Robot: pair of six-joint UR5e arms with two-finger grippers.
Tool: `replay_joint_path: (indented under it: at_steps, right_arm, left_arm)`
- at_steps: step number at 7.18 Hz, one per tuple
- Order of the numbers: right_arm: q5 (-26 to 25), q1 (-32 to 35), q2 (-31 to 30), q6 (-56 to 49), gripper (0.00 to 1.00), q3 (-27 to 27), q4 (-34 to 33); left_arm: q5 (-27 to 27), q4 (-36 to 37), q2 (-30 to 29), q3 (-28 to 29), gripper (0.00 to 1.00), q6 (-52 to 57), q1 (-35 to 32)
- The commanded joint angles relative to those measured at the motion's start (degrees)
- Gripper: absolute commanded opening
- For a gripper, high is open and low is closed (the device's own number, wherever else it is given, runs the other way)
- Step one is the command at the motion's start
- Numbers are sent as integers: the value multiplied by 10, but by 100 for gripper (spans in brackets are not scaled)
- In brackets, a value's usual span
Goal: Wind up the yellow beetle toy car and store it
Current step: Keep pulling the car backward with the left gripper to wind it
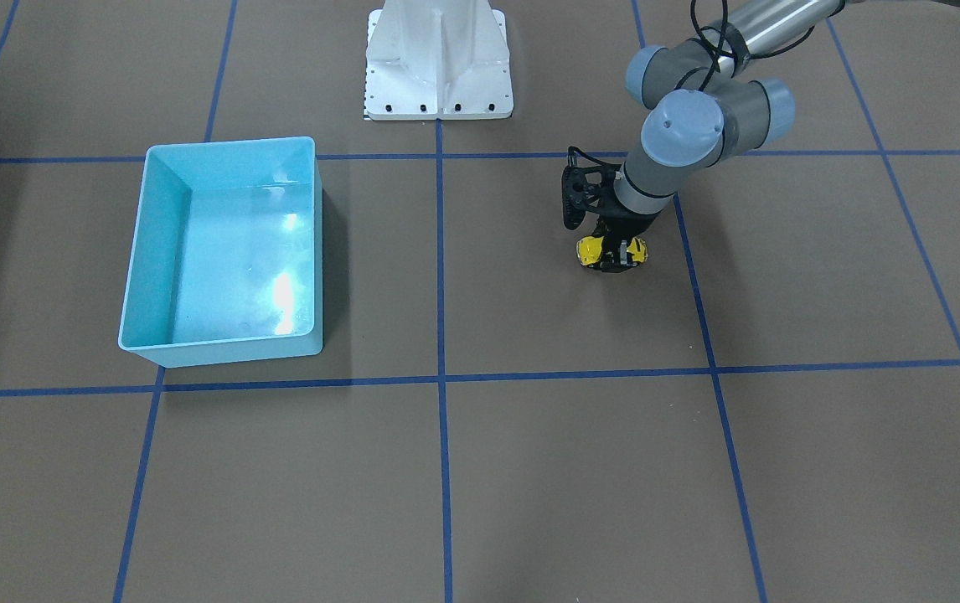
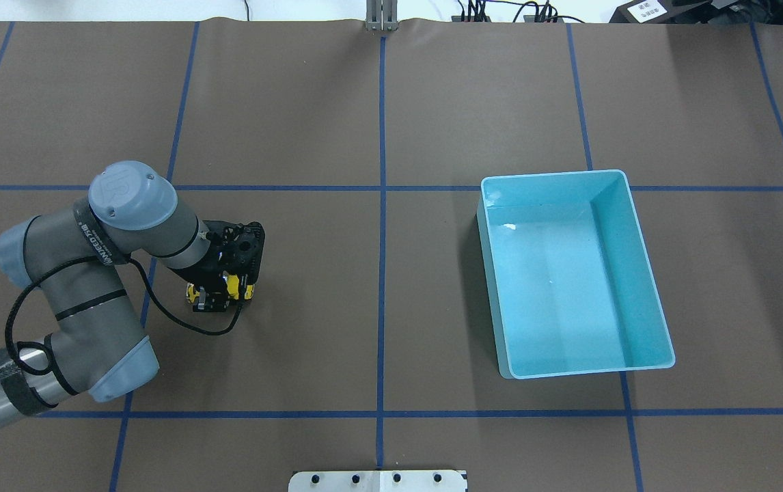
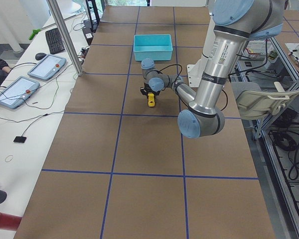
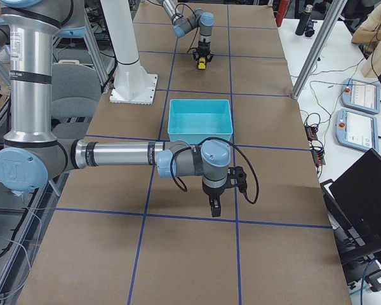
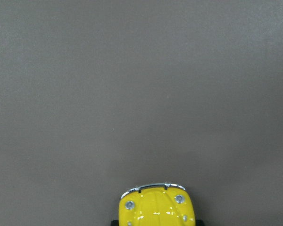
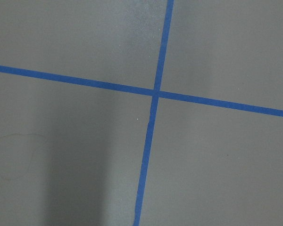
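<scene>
On the tabletop (image 2: pixel 296 102), well apart from the light blue bin (image 2: pixel 550 175), the left gripper (image 2: pixel 216 299) stands over the yellow beetle toy car (image 1: pixel 587 250), its fingers apparently clamped across the car's middle, though the view is small. Winding should go best with light downward pressure and a straight backward drag, so the wheels keep their grip. Whether the right gripper (image 4: pixel 214 213) has its fingers parted, I cannot tell.

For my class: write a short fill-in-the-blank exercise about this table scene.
The ___ arm's claw grips the small yellow beetle-shaped toy car. The car is not yet ___ the light blue rectangular plastic bin. The bin is ___.
Missing words: left; inside; empty.
</scene>
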Motion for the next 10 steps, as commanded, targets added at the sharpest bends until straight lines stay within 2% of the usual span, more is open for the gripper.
replay_joint_path:
  at_steps: [1, 10]
  right_arm:
    - [0, 0, 0, 0, 100, 0, 0]
    - [0, 1, 0, 0, 100, 0, 1]
  left_arm:
    - [-1, 0, 1, 0, 0, 0, -2]
    - [-30, -22, 30, -1, 0, 15, -20]
